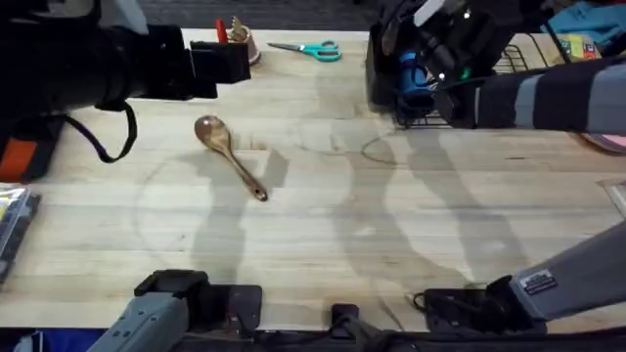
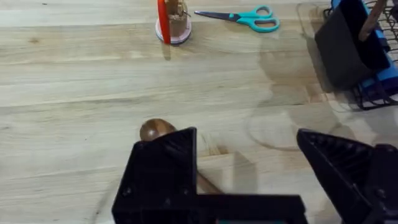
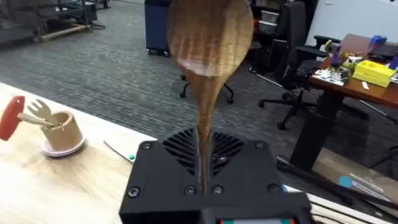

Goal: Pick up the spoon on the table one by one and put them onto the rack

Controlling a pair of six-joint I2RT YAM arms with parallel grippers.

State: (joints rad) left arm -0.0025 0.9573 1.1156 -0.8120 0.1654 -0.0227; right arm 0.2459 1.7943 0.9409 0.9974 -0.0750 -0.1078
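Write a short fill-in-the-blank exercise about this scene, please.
1. Exactly ___ spoon lies on the table.
2. The right tool grips a wooden ___.
3. The left tool hangs above the table with its fingers ___.

Missing words: one; spoon; open.

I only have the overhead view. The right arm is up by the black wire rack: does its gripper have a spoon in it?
Observer: Yes. The right wrist view shows the right gripper shut on the slender handle of a brown wooden spoon, glossy bowl pointing away from the camera.
Operator: The left gripper is blurred for me. Is it open?
Observer: Open. In the left wrist view the left gripper has its black fingers spread wide over the second brown wooden spoon, which lies on the pale wooden table.
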